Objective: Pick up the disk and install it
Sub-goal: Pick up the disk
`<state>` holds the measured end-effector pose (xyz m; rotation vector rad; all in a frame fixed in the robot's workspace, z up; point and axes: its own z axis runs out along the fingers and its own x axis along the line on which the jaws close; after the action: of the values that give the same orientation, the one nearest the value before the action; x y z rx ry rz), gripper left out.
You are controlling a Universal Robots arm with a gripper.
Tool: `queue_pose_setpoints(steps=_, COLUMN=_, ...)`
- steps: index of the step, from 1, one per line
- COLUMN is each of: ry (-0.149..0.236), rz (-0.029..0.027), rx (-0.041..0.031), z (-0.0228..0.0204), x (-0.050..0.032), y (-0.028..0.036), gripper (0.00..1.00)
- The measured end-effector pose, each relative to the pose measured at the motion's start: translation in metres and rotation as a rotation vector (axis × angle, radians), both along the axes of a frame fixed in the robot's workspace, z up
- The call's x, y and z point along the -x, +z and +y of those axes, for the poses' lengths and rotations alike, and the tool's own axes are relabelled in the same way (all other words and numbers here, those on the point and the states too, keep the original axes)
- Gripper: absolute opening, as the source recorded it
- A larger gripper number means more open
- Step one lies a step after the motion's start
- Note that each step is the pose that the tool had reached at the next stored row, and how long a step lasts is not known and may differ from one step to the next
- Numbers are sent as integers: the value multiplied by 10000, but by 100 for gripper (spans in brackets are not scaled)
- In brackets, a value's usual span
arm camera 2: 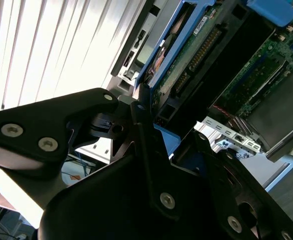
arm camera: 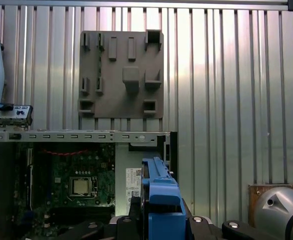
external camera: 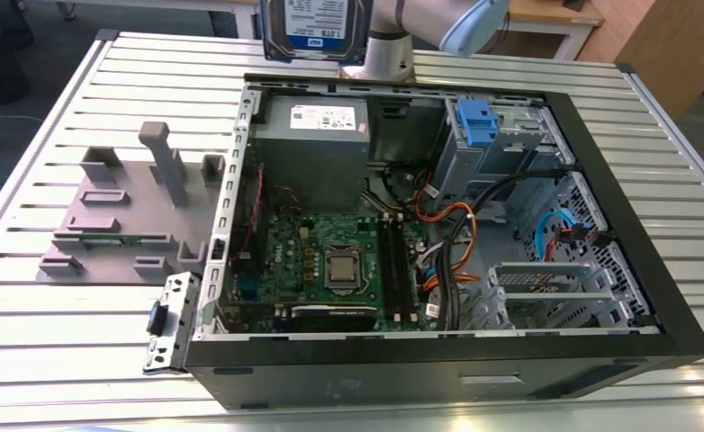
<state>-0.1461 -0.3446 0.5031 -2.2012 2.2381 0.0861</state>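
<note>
The ribbed aluminium table (external camera: 64, 315) is being occupied at its middle by an open black computer case (external camera: 448, 382) lying on its side. The pale grey robot arm (external camera: 460, 22) is being held bent over the table's far edge. A grey plastic fixture plate (external camera: 100, 216) is lying near the table's edge at the exterior view's left. The flat silver-grey disk (external camera: 310, 27) in its bright blue bracket is being held upright in the air above the case's far wall. It is being clenched edge-on by the black gripper (arm camera 2: 154, 117).
</note>
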Motion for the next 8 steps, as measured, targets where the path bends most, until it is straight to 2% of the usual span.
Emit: queue_pose_setpoints(steps=8, ry=0, rz=-1, rx=-1, z=0, x=-50, y=-1, gripper=37)
